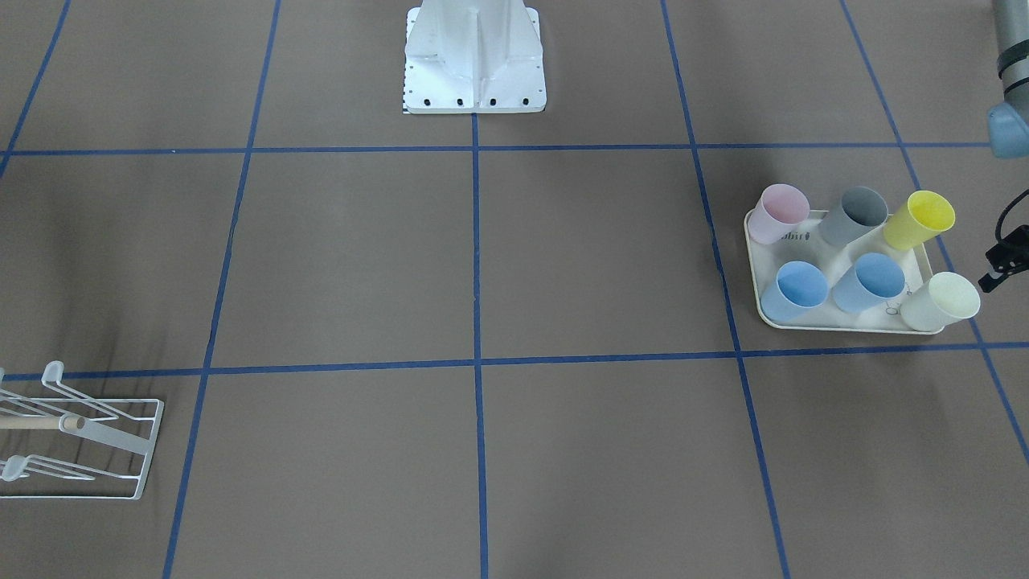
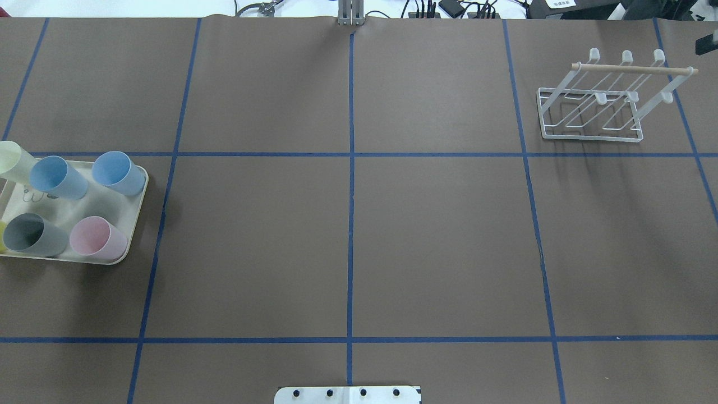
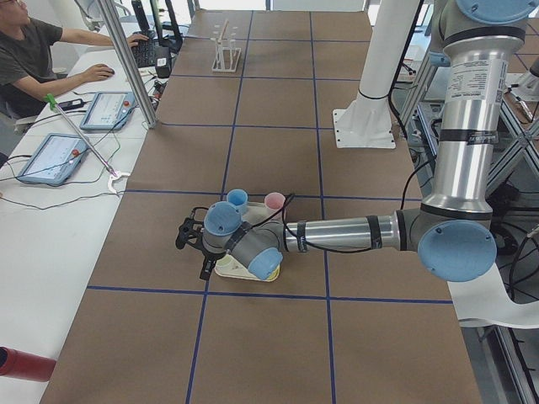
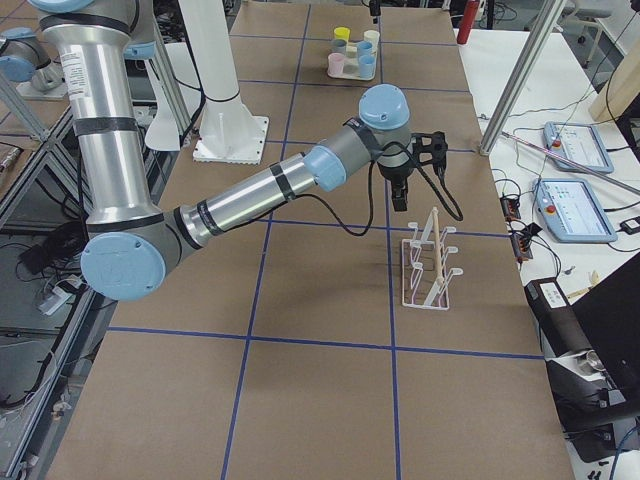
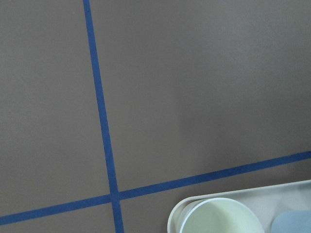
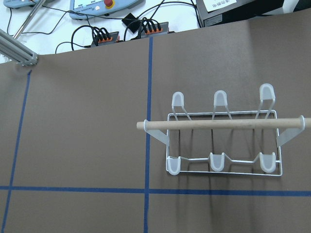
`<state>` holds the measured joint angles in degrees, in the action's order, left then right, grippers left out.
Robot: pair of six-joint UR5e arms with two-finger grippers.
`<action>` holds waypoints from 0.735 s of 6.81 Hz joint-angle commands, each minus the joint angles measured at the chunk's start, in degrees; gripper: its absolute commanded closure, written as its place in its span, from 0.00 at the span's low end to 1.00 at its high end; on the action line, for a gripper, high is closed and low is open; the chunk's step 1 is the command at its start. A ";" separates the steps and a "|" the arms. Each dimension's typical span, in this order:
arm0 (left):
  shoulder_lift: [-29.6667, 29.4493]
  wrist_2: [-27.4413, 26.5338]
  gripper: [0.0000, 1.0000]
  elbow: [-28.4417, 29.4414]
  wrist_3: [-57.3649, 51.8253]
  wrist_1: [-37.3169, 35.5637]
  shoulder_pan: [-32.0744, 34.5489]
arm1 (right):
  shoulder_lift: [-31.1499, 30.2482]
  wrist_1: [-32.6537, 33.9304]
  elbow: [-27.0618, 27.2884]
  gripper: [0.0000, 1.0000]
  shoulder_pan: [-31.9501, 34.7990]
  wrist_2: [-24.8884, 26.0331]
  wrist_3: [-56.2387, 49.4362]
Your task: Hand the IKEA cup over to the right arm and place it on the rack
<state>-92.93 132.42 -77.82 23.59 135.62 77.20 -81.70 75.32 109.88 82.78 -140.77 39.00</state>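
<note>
Brown paper crossed with blue tape covers the tabletop (image 2: 437,235). On my left side a cream tray (image 1: 844,325) carries six cups standing mouths up. My left claw (image 1: 997,265) hangs just beside the tray's outer corner, nearest the pale cup (image 1: 942,301), which also shows at the bottom of my left wrist view. It holds no cup, and its fingers are spread wide. My right claw (image 4: 400,192) hovers above the white wire rack (image 2: 592,138) at the far end of the tabletop; I see nothing in it, and its opening is just as wide. I judge the step in hand to be the first pick. To do it well, I should come down on the pale cup's wall on the side away from the blue cup (image 1: 870,283) just beside it. I should lift straight up so the tray does not drag, and leave part of the cup free for my right claw to take.
</note>
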 commanded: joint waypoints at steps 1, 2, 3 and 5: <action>-1.19 -0.23 0.05 2.75 0.84 1.49 -2.04 | 1.44 -5.08 -0.54 0.01 -0.25 1.80 1.78; -1.98 -0.32 0.06 4.15 0.67 1.58 -3.27 | 2.24 -5.10 -0.63 0.01 -0.25 3.03 1.78; -1.99 -0.32 0.10 4.60 0.66 1.58 -3.98 | 2.42 -5.10 -0.54 0.01 -0.25 3.04 1.78; -1.99 -0.41 0.19 4.87 0.05 1.40 -4.69 | 2.51 -5.10 -0.28 0.01 -0.25 3.04 1.78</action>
<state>-94.88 132.08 -73.20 23.97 137.14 72.89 -79.28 70.25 109.47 82.53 -137.78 40.77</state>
